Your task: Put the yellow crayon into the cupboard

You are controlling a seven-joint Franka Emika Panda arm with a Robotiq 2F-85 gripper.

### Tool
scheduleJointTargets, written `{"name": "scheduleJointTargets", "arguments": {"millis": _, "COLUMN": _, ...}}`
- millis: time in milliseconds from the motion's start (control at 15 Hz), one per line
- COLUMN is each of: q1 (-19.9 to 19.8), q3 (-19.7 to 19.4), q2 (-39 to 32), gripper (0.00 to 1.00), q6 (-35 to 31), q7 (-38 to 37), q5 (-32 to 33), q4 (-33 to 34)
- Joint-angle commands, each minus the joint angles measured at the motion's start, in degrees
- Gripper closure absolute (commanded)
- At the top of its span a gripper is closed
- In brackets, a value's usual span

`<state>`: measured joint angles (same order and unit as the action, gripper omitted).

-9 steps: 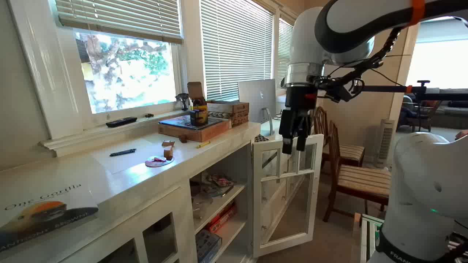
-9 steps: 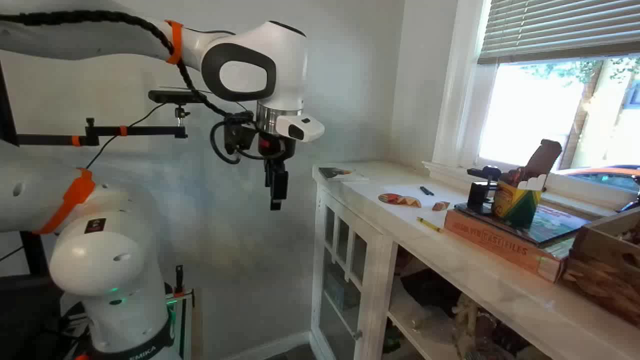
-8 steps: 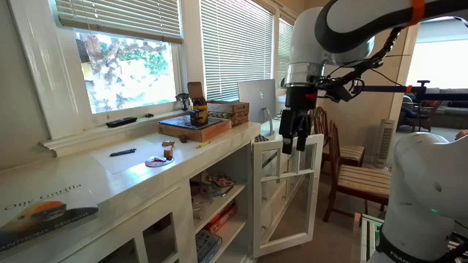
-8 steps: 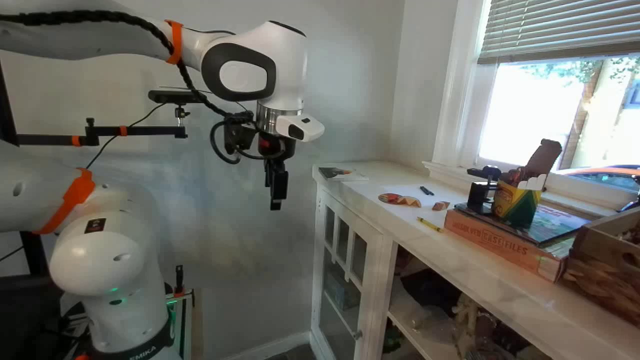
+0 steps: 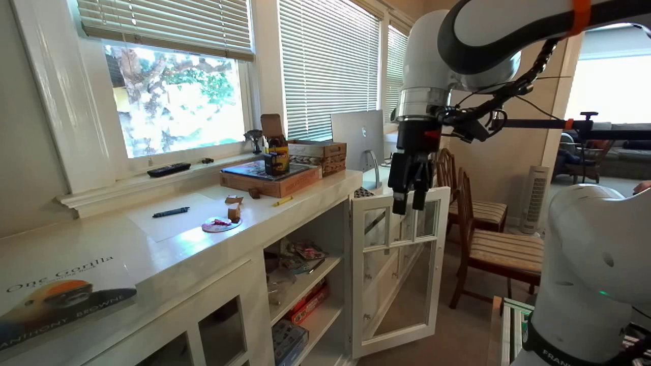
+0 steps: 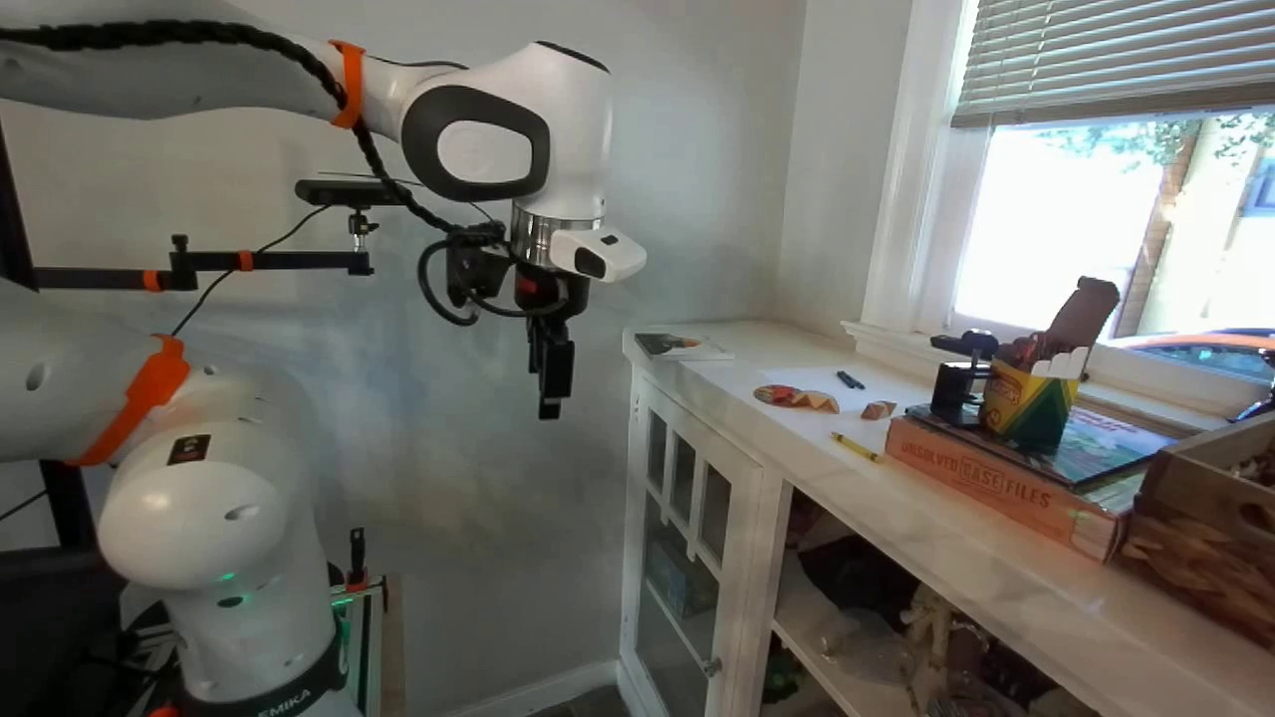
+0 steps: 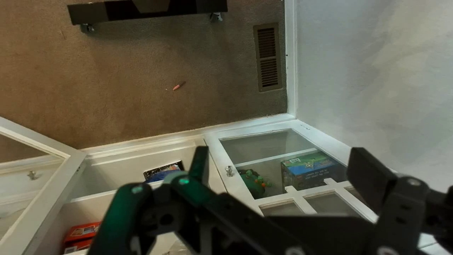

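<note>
– Status on slim yellow crayon (image 5: 283, 201)?

– Lying flat on the white-painted countertop (image 6: 787, 344), near the front edge, just beside a flat orange cardboard box (image 6: 981, 480) lettered UNSOLVED CASE FILES. Same in both exterior views.

– Black two-finger gripper (image 5: 409, 203)?

– Jaws spread wide per wrist view, fingertips (image 7: 366, 173) pointing down. Hangs well apart from the crayon. In an exterior view it overlaps the top of the swung-open, white-framed, glass-paned door (image 5: 407, 242); can't tell how near.

– White-painted wooden cupboard (image 6: 757, 578)?

– Shelves exposed beside that door. Lower one carries flat red boxes (image 5: 311, 307) and a blue-grey box (image 5: 290, 340).

– Rest of the top?

– Black cylindrical stick (image 5: 171, 212) on a white paper sheet (image 5: 158, 229). Yellow-and-green crayon carton (image 6: 1031, 408) over the orange box. Brown wooden crate (image 6: 1215, 513) just beside that box.

– Floor?

– Small reddish stick (image 7: 177, 86) on brown carpet (image 7: 124, 78), in wrist view; too small to tell what.
</note>
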<state>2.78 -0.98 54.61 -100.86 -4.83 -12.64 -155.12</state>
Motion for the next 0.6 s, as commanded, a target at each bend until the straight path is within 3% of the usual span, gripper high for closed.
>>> {"name": "scheduleJointTargets", "arguments": {"millis": 0, "q1": -5.66, "q3": 2.98, "q2": -2.26, "gripper": 0.00, "q6": -0.37, "q7": -4.55, "q5": 4.93, "q4": 0.79}}
{"name": "scheduleJointTargets", "arguments": {"millis": 200, "q1": -9.27, "q3": 3.55, "q2": -4.43, "gripper": 0.00, "q6": -4.84, "q7": -5.36, "q5": 11.22, "q4": 1.12}}
{"name": "scheduleJointTargets", "arguments": {"millis": 533, "q1": -8.92, "q3": 1.81, "q2": -10.19, "gripper": 0.00, "q6": -20.30, "q7": 1.48, "q5": 18.26, "q4": 0.97}}
